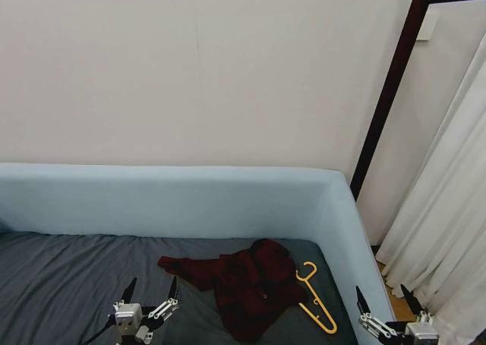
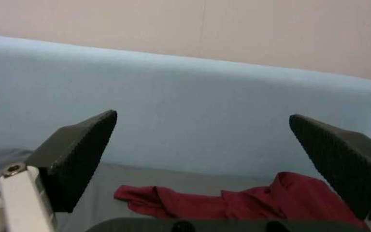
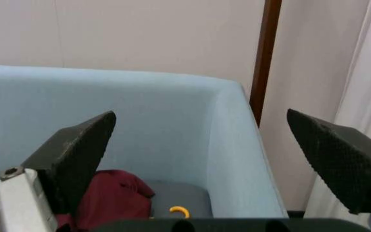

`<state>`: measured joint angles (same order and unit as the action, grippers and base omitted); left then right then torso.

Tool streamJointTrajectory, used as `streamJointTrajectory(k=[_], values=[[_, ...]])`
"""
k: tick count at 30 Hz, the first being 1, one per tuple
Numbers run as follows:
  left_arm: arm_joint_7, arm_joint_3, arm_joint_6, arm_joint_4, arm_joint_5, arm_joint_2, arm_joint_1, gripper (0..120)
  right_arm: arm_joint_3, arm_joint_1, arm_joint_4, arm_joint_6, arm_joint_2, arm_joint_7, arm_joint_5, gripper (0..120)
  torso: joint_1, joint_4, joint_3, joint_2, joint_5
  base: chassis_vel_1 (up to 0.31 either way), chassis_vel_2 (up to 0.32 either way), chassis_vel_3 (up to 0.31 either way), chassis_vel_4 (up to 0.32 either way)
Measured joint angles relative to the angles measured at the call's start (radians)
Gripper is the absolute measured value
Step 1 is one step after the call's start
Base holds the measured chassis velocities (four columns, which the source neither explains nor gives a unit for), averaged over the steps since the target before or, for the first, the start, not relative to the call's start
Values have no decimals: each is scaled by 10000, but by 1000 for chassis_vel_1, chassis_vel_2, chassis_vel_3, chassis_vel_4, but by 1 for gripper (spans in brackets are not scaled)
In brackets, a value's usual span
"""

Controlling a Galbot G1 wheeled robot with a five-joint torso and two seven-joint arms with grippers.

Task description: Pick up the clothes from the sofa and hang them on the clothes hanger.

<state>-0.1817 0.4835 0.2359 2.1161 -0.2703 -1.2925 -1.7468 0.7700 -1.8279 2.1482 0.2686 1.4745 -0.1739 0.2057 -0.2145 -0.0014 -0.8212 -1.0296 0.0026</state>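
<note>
A light-blue upholstered sofa [image 1: 190, 200] with a dark grey seat was spread across the head view, and the dark brown upright post of a clothes rack [image 1: 387, 94] was seen beyond its right arm. A crumpled dark red checked shirt [image 1: 247, 284] was laid on the seat near the right end. A yellow plastic hanger [image 1: 315, 307] was placed just beside it on the right, touching or nearly so. The shirt's long axis was run crosswise, one sleeve being stretched toward the robot's left. The left gripper [image 1: 153, 284] was held over the seat, jaws spread wide and empty, with the sleeve tip lying just ahead of it and slightly to its right. The right gripper [image 1: 381, 292], likewise wide open and empty, was held past the sofa's right arm; the left arm was therefore judged the nearer
</note>
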Motion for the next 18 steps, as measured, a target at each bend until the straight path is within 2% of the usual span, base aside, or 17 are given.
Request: streamJointTrajectory(k=[12, 18], values=[[55, 20, 208, -226, -145, -141, -51, 100, -174, 48, -33, -469, -384, 171, 503, 100, 0, -1, 0, 0, 0, 0, 0, 0, 0], [60, 64, 445, -499, -35, -294, -286, 100, -768, 297, -35, -1266, -1406, 560, 1036, 100, 0, 1, 0, 0, 4, 0, 0, 0, 0]])
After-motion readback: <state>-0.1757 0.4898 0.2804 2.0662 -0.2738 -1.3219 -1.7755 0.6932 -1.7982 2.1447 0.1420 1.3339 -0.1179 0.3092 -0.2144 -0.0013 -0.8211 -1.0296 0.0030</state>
